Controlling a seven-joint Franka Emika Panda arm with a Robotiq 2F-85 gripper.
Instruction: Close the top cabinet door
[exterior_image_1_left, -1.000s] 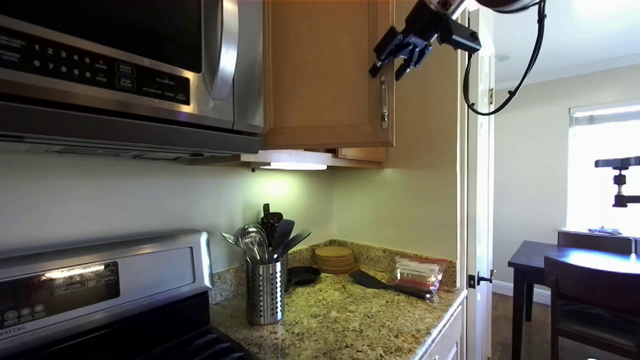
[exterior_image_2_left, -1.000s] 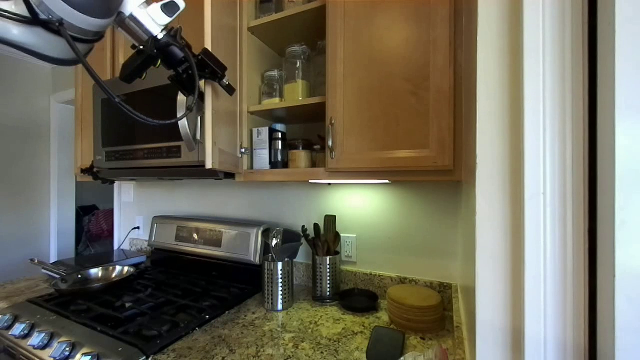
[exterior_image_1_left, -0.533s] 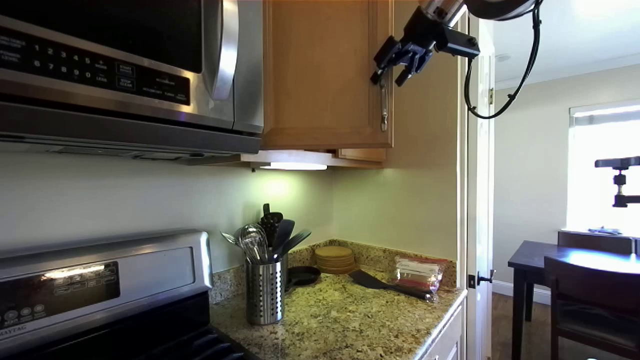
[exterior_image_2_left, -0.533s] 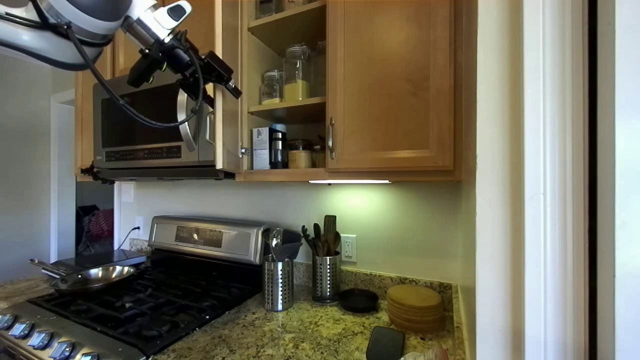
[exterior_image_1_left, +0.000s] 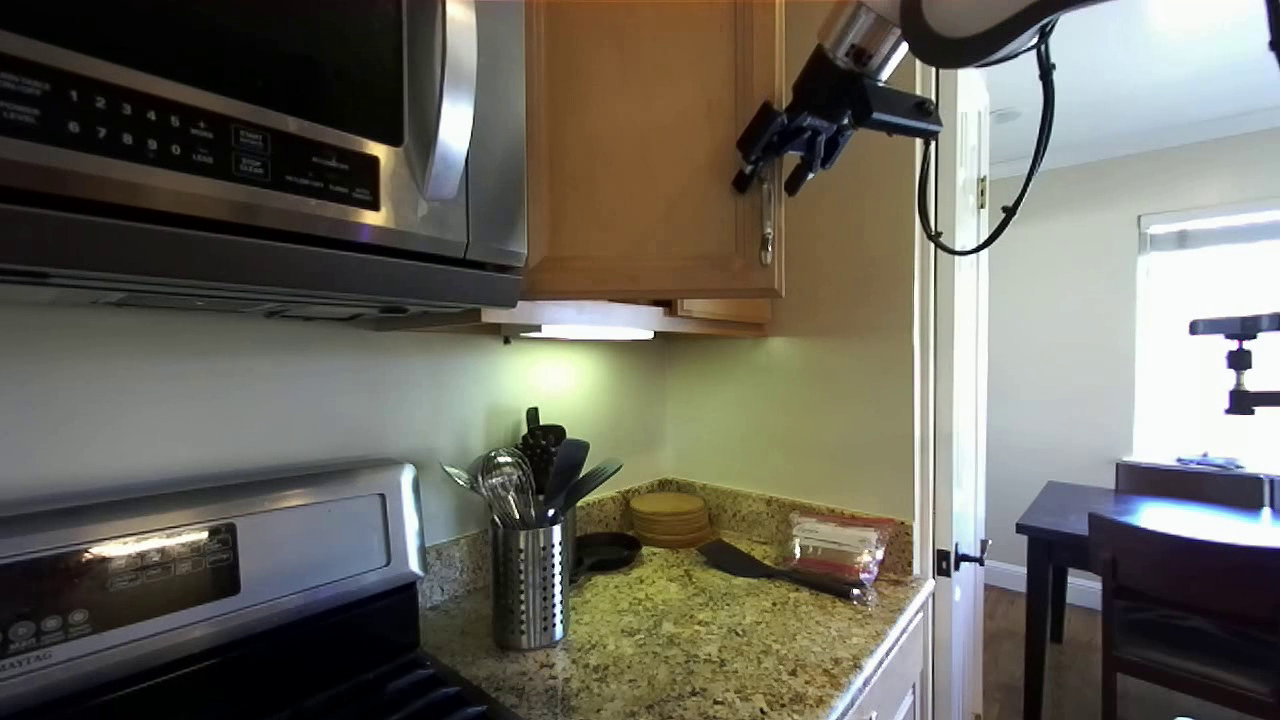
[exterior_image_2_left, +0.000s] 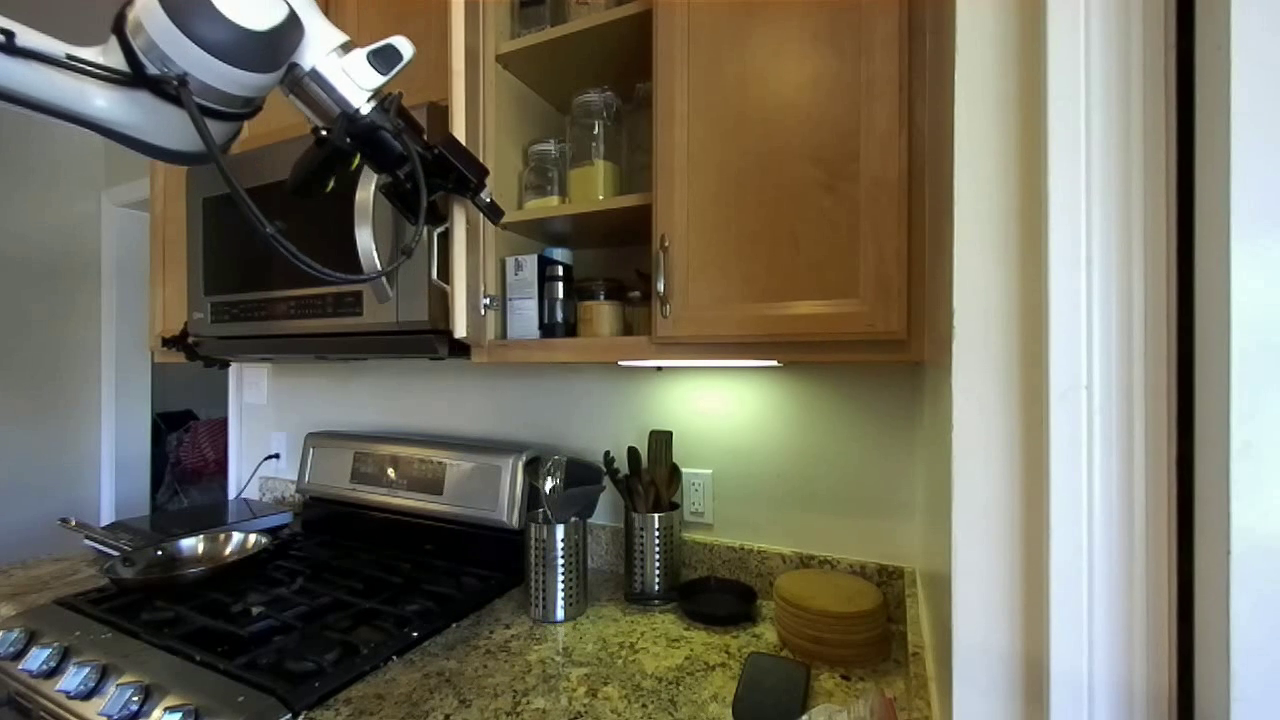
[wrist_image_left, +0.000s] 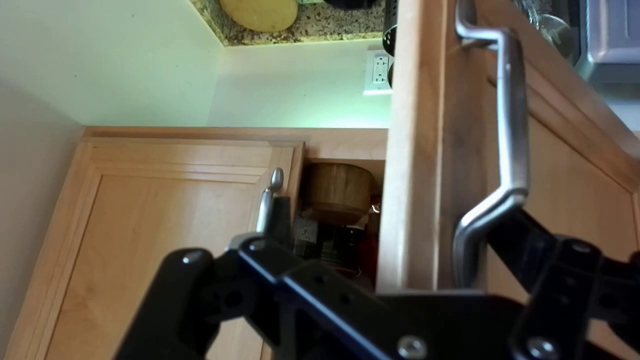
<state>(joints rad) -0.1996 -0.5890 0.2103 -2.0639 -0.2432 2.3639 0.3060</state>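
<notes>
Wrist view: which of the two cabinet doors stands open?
The door straddled by the open gripper: it juts out from the frame, while its neighbour lies flat against it.

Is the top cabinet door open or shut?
Open: in an exterior view, the door stands nearly edge-on, leaving jars visible on a shelf.

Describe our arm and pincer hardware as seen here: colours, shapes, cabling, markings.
Arm: smooth, rounded white links, a dark grey joint cap, a silver metal collar at the wrist, and a black cable looped outside. Pincer: black, angular, two-fingered, with jointed linkages and silver screw heads. Small yellow-green marks near the wrist; no readable lettering.
</notes>
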